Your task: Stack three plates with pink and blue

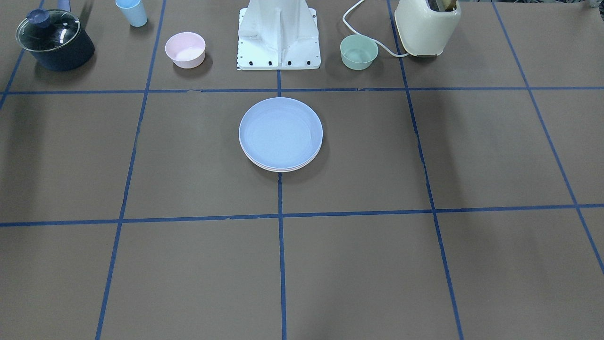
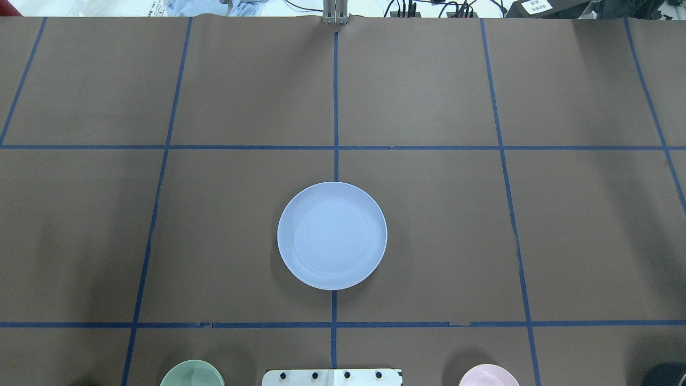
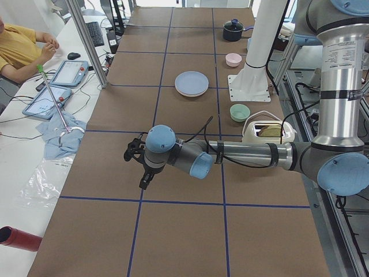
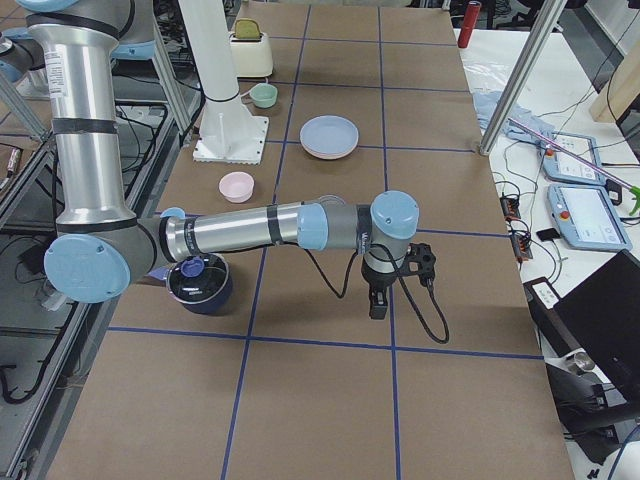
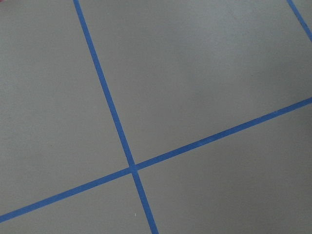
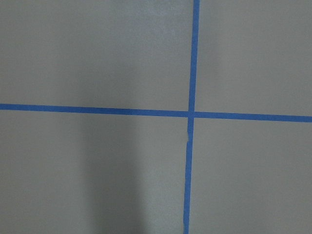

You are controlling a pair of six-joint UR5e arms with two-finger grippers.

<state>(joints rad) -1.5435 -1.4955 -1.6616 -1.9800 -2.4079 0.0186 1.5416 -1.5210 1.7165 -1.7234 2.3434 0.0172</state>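
The light blue plate lies on top of a stack at the table's middle, also in the overhead view. Two pale rims show under it; a pinkish edge shows in the right side view. Which rim is pink and which cream I cannot tell. My left gripper hangs over bare table far from the stack. My right gripper hangs over bare table at the other end. Both show only in the side views, so I cannot tell whether they are open or shut. Neither holds anything I can see.
Along the robot's edge stand a dark pot with a glass lid, a light blue cup, a small pink bowl, the white base, a green bowl and a cream toaster. An operator sits beside the table.
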